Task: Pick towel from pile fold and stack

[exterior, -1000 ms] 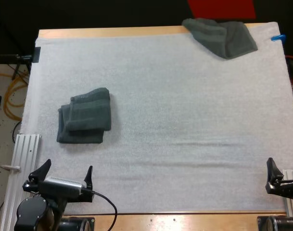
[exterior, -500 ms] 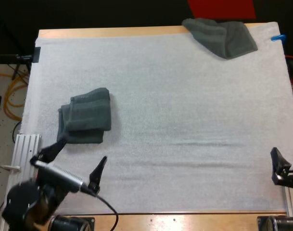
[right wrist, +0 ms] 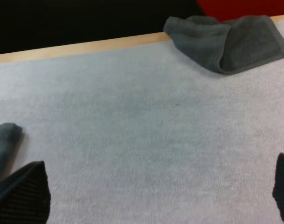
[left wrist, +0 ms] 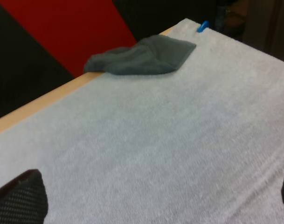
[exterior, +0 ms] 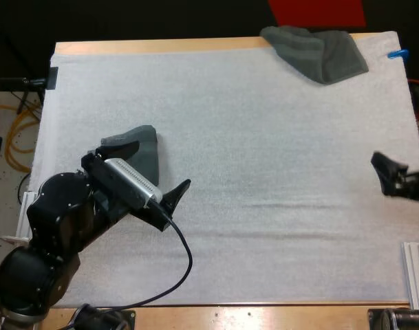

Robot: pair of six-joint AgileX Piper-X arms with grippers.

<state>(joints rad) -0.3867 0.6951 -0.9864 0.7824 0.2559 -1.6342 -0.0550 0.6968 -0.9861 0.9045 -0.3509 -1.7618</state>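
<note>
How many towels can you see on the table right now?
2. A crumpled towel lies at the far edge of the mat, toward the right. A folded stack sits at its left, partly under the left arm, so its layers cannot be counted.

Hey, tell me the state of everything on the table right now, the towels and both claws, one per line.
Folded towel stack: folded, flat on the mat, partly covered in the high view.
Crumpled towel: bunched up at the mat's far edge, nothing touching it.
Left claw: open, empty, above that stack.
Right claw: open, empty, above bare mat.
</note>
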